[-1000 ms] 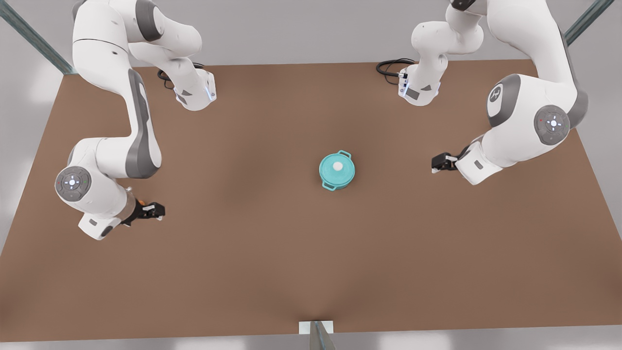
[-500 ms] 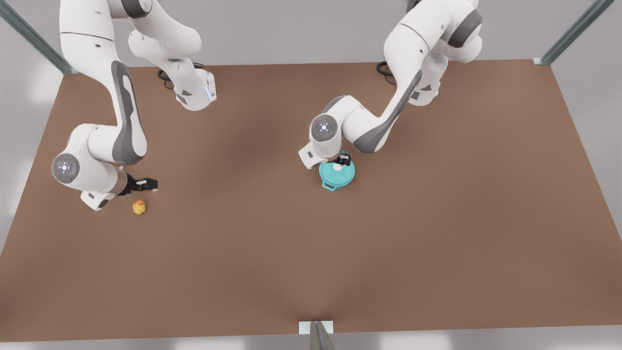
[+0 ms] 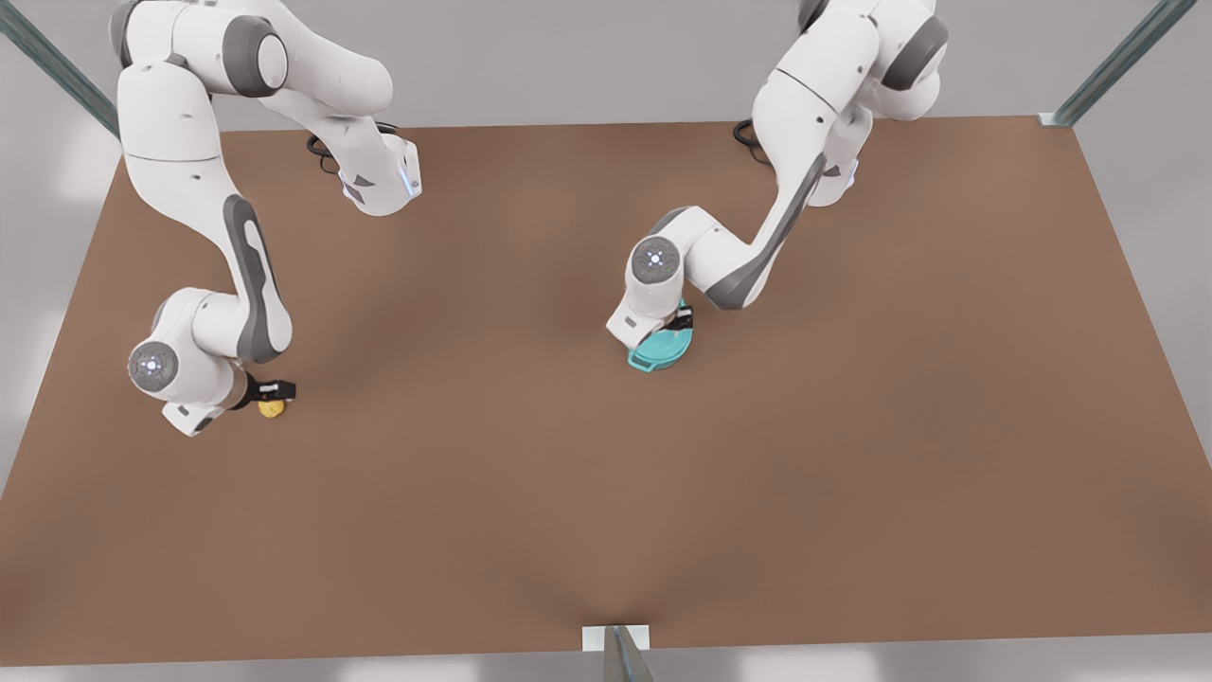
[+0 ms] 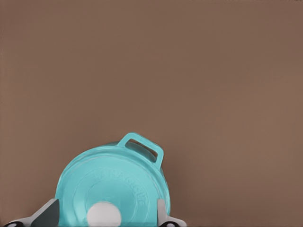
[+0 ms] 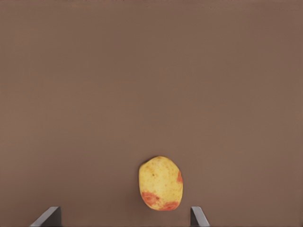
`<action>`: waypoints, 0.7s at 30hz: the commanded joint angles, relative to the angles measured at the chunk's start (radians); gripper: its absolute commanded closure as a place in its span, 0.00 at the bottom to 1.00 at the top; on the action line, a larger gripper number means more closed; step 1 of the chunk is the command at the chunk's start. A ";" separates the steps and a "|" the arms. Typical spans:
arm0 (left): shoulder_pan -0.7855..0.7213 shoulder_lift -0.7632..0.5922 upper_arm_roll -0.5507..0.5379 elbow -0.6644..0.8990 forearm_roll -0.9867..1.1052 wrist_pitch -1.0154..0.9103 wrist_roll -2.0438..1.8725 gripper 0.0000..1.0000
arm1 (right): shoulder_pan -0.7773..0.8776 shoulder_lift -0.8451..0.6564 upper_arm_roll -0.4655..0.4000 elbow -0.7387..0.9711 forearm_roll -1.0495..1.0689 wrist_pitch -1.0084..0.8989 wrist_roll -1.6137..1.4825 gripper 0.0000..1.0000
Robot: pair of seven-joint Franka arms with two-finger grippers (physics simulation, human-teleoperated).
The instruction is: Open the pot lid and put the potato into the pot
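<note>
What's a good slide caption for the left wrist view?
Left gripper, fingers open, straddles the white knob of the pot lid.

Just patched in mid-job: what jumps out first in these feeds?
The teal pot mid-table, pot lid still on, with the left gripper open astride its white knob. At the front view's left, the right gripper hangs open over the potato on the brown table.

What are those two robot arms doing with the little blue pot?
One arm's left claw hangs right over the pot lid, fingers open on either side of its white knob. The lid sits on the pot. The right claw is over the potato on the brown table, fingers open, not gripping it.
</note>
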 commanded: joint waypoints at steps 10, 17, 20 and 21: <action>0.001 -0.004 -0.005 -0.036 0.024 0.063 -0.145 0.00 | -0.042 0.099 0.004 0.009 -0.065 0.152 -0.060 0.00; -0.034 -0.050 -0.014 -0.171 0.023 0.171 -0.180 0.00 | -0.042 0.118 0.031 -0.003 -0.054 0.164 -0.060 0.00; -0.035 -0.035 -0.014 -0.176 0.024 0.191 -0.194 0.00 | -0.055 0.116 0.032 -0.003 -0.056 0.164 -0.077 0.01; -0.035 -0.021 -0.014 -0.171 0.026 0.200 -0.194 0.00 | -0.058 0.116 0.032 -0.003 -0.056 0.164 -0.082 0.04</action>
